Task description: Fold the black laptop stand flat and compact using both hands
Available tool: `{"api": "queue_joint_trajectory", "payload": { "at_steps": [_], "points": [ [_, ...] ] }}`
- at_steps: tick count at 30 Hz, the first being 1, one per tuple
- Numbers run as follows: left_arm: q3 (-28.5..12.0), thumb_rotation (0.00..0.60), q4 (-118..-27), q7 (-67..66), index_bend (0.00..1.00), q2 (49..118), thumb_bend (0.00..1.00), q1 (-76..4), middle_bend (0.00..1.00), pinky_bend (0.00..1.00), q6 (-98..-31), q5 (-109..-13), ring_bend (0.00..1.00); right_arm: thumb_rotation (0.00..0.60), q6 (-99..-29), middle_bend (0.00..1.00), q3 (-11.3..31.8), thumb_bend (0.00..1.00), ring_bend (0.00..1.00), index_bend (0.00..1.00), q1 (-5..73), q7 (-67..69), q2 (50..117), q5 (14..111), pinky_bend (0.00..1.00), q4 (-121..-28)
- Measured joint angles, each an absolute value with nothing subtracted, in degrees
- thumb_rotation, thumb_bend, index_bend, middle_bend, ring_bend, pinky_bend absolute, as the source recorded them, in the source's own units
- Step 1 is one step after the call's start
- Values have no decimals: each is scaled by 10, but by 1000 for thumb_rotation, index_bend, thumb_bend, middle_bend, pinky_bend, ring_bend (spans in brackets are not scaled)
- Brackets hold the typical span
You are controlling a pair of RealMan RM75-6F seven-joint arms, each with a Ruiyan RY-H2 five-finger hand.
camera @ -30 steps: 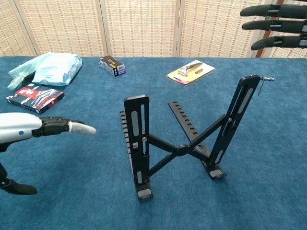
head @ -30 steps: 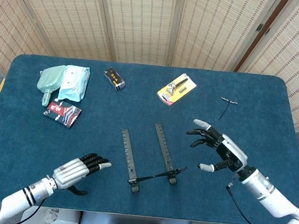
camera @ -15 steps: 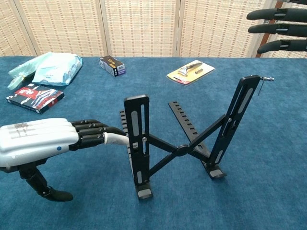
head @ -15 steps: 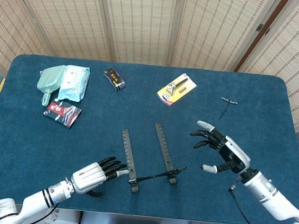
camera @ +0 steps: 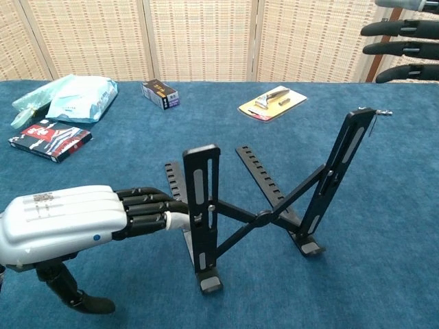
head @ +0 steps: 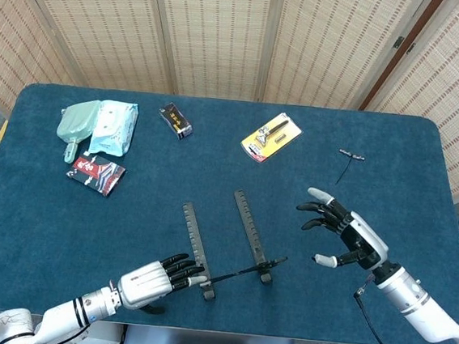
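Fingers (head: pixel 190 271) of the left hand (head: pixel 147 282), in the head view, reach out to the near end of the left rail of the black laptop stand (head: pixel 224 245) and touch it; they lie extended together, and whether they clasp the rail cannot be told from this angle. The stand sits unfolded on the blue surface (head: pixel 31 202), near the front edge, between the two hands. The right hand (head: pixel 345 240) hangs to the right of the stand, apart from it, its fingers spread wide and holding nothing. Farther back on the surface lie a green dustpan (head: pixel 96 125), a red and black packet (head: pixel 96 175), a small black box (head: pixel 175 120), a yellow blister pack (head: pixel 271 136) and a thin black cable (head: pixel 348 160). In the chest view, the left hand (camera: pixel 65 223) fills the lower left, its fingers (camera: pixel 152 209) pressing against the stand's left upright (camera: pixel 203 205), with the thumb below and clear of it. The stand's crossed arms (camera: pixel 264 216) remain spread and the right upright (camera: pixel 339 171) leans outward. Only the dark fingertips (camera: pixel 405 48) of the right hand show at the upper right, straight and apart, well clear of the stand.
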State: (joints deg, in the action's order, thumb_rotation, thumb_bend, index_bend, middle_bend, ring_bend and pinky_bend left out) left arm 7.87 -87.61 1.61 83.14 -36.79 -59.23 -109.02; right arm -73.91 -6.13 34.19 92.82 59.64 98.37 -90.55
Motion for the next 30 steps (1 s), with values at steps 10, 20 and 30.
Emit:
{"api": "queue_joint_trajectory", "payload": {
  "at_steps": [10, 20, 30],
  "points": [
    [71, 600, -873, 7, 0, 823, 174, -364, 31, 0, -601, -1052, 18, 600, -709, 243, -58, 22, 147, 114, 348, 864, 599, 981, 331, -912],
    [48, 600, -894, -1, 0, 764, 174, -329, 31, 0, -643, -977, 17, 600, -598, 192, -47, 19, 137, 65, 386, 714, 596, 955, 279, -948],
    [37, 600, -924, -11, 0, 717, 173, -295, 31, 0, -680, -943, 17, 600, -508, 189, -5, 20, 135, 65, 431, 606, 630, 885, 278, -968]
  ]
}}
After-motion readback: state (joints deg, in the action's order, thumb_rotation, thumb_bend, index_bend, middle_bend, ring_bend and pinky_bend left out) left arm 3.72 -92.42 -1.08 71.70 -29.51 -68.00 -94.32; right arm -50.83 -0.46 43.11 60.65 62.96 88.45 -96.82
